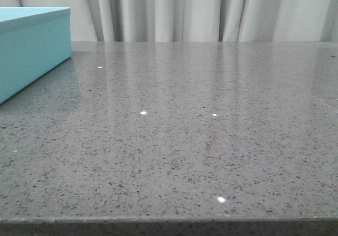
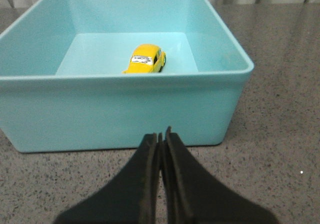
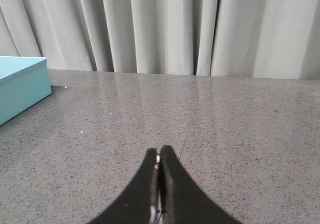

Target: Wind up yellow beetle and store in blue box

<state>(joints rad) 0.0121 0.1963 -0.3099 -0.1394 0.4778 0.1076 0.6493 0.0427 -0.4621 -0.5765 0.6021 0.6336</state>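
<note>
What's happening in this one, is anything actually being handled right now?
Nothing is being held. The yellow beetle already sits on the floor of the open blue box, which stands at the left side of the grey table. The left gripper is shut and empty, just outside the box's near wall. The right gripper is also shut and empty, over bare tabletop away from the box.

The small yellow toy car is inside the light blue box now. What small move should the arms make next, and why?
Probably none beyond resting. The glossy yellow beetle sits on the floor of the open turquoise box. The left gripper and right gripper are shut, empty and outside the box. The task looks finished.
</note>
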